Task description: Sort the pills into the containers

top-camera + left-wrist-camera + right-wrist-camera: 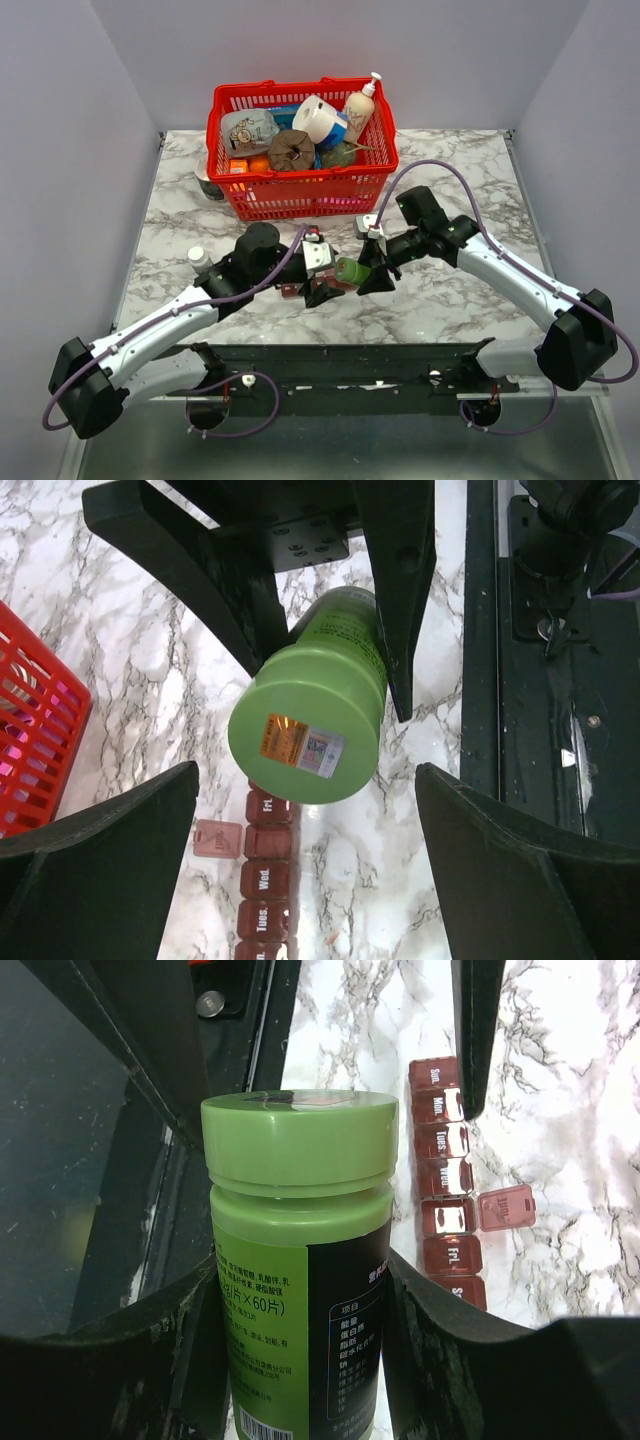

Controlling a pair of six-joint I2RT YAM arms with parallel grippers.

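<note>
My right gripper (300, 1285) is shut on a green bottle (300, 1260) and holds it above the marble, lying roughly level, with its green cap on. The cap points at my left gripper (305, 880), which is open wide, one finger on each side of the cap without touching it. On the marble under the bottle (310, 720) lies the dark red containers strip (265, 880), lids marked with weekdays. One compartment (447, 1217) is open, its lid (507, 1208) flipped aside. In the top view the grippers (325, 288) (368, 272) meet mid-table over the strip (292, 292). No pills are clearly visible.
A big red mesh basket (300, 195) full of groceries stands at the back of the table. A small white-capped bottle (198, 258) stands near the left arm. The dark base rail (540, 730) runs along the near edge. A tiny orange speck (331, 936) lies beside the strip.
</note>
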